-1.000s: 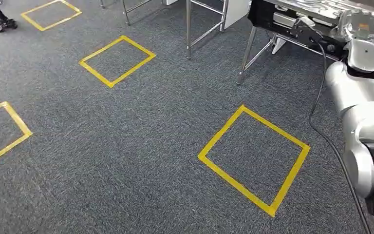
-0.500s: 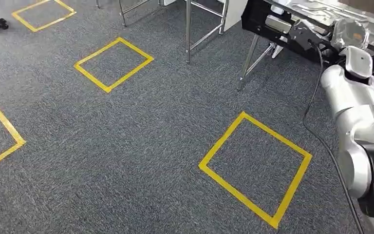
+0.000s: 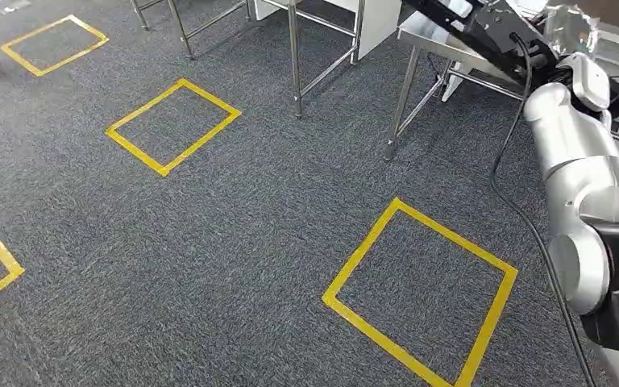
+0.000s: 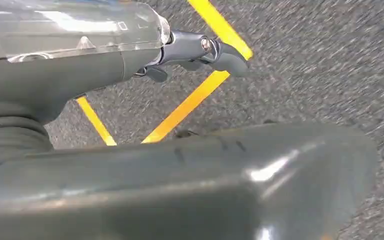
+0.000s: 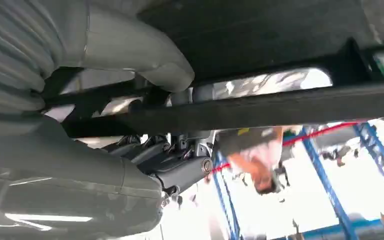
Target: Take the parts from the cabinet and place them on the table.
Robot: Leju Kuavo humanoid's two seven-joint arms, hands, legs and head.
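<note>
My right arm is raised at the right of the head view, and my right hand [image 3: 572, 28] is at a long black tray [image 3: 492, 36], a part that it carries. In the right wrist view the hand [image 5: 130, 165] grips the tray's black rim [image 5: 280, 105], thumb on one side and fingers on the other. The tray hangs over the near end of a steel table [image 3: 427, 36]. My left hand [image 4: 130, 60] hangs over the carpet, its fingers [image 4: 215, 50] stretched out and holding nothing.
Yellow tape squares [image 3: 419, 290] [image 3: 173, 125] mark the grey carpet. Steel table legs [image 3: 399, 105] [image 3: 294, 60] stand ahead at the top. A black cable [image 3: 524, 218] hangs in the air beside my right arm. A person appears blurred in the right wrist view.
The whole picture has shifted: the camera moved, and the steel table and its legs now stand nearer. My right arm stays raised with the black tray.
</note>
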